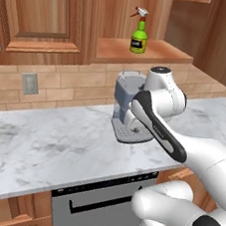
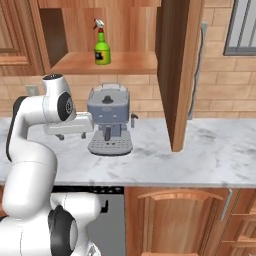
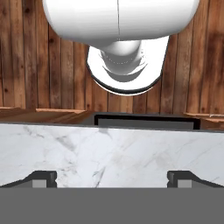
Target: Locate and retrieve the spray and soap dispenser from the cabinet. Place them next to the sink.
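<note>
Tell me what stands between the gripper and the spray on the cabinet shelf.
The coffee machine stands on the marble counter directly below the shelf niche of the cabinet, under the spray. The open gripper points down at the counter, low beside the machine, so a straight rise passes close by it.

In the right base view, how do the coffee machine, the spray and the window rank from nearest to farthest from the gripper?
From the open gripper:
1. the coffee machine, on the counter just to its right.
2. the spray, higher, on the cabinet shelf.
3. the window, at the far upper right.
</note>
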Robot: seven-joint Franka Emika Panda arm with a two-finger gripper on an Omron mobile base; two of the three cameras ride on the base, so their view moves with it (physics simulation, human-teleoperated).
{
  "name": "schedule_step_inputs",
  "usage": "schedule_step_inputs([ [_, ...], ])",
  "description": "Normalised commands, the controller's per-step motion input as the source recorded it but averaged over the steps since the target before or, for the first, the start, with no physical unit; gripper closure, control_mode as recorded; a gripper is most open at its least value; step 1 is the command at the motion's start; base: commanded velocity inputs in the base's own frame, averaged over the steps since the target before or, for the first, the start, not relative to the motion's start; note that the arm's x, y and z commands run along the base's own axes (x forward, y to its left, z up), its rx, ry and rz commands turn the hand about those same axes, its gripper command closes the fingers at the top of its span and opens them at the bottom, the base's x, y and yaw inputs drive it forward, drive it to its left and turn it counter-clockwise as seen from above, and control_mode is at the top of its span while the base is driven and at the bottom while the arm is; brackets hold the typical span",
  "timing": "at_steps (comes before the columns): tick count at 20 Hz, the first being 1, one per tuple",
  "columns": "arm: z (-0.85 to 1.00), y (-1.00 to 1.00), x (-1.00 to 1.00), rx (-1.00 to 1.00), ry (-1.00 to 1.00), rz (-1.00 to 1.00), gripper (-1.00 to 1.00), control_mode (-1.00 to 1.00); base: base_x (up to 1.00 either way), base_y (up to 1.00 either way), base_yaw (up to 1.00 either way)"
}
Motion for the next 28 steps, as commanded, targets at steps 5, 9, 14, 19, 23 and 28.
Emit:
schedule_step_inputs([
  [5,0.0,0.0,0.0,0.0,0.0,0.0,-1.0,1.0,0.35,0.03,-0.01],
  [9,0.0,0.0,0.0,0.0,0.0,0.0,-1.0,1.0,0.47,0.09,-0.04],
  [14,0.0,0.0,0.0,0.0,0.0,0.0,-1.0,1.0,0.41,0.1,-0.03],
  [19,0.0,0.0,0.0,0.0,0.0,0.0,-1.0,1.0,0.4,0.1,-0.03],
  [23,0.0,0.0,0.0,0.0,0.0,0.0,-1.0,1.0,0.32,0.1,-0.03],
  [28,0.0,0.0,0.0,0.0,0.0,0.0,-1.0,1.0,0.14,0.06,-0.02],
])
